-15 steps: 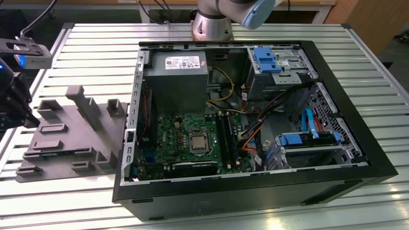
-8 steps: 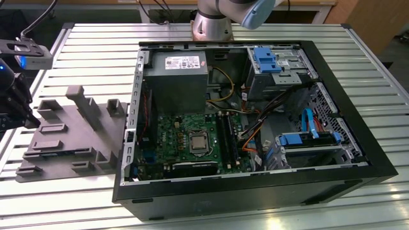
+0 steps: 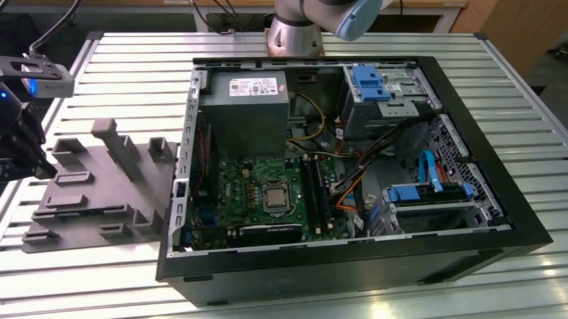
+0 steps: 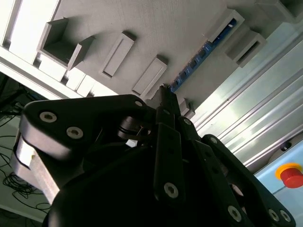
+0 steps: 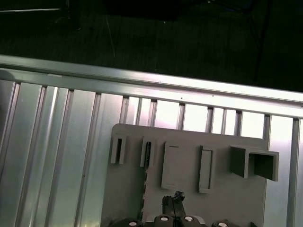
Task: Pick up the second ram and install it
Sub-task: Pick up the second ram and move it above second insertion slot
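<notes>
The second ram (image 4: 194,64) is a thin bluish board lying on edge in a groove of the gray fixture (image 4: 156,28), just beyond my fingertips. My gripper (image 4: 164,94) hovers over the fixture with its black fingers pressed together and nothing between them. In the exterior view the gripper (image 3: 37,167) hangs at the far left above the fixture (image 3: 98,193). The first wrist view shows the gripper (image 5: 174,198) over the fixture's slotted face (image 5: 189,161). The motherboard's black memory slots (image 3: 315,189) lie inside the open computer case, well to the exterior view's right of the gripper.
The open black computer case (image 3: 355,266) holds a gray power supply (image 3: 244,109), blue drive brackets (image 3: 368,83) and loose cables. The fixture has upright posts (image 3: 116,143). A slatted metal table (image 3: 133,73) carries everything. A red stop button (image 4: 291,175) sits off the table.
</notes>
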Controlling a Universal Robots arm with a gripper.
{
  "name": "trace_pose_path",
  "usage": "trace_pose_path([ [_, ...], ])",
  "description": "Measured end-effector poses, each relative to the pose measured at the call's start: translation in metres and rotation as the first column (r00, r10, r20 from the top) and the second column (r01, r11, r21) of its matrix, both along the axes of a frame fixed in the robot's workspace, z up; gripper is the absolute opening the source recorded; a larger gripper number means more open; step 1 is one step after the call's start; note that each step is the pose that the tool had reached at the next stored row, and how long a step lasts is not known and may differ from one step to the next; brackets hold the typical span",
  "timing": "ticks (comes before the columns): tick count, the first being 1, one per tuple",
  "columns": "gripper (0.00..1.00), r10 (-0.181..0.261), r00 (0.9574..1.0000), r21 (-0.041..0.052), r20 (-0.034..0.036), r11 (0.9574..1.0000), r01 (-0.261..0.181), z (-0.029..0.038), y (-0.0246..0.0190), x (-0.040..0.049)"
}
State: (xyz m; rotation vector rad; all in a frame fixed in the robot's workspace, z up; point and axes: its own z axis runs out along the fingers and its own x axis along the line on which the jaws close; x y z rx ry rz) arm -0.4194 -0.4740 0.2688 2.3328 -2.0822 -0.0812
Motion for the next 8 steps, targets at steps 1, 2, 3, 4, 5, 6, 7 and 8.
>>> trace_pose_path([
  [1,0.11,0.001,1.0,-0.0001,-0.0001,1.0,-0.001,-0.0006,0.0,0.0],
  [2,0.11,0.002,1.0,-0.0001,-0.0001,1.0,-0.002,-0.0009,0.0,0.0],
  [3,0.11,0.003,1.0,0.0,0.0,1.0,-0.003,-0.0012,0.0,0.0],
  [4,0.11,0.004,1.0,-0.0001,-0.0001,1.0,-0.004,-0.0014,0.0,0.0],
  [5,0.11,0.004,1.0,0.0,0.0,1.0,-0.004,-0.0017,0.0,0.0],
  [6,0.11,0.005,1.0,0.0,0.0,1.0,-0.005,-0.002,0.0,0.0],
  [7,0.11,0.006,1.0,0.0,0.0,1.0,-0.006,-0.0022,0.0,0.0],
  [8,0.11,0.006,1.0,-0.0001,-0.0001,1.0,-0.006,-0.0025,0.0,0.0],
])
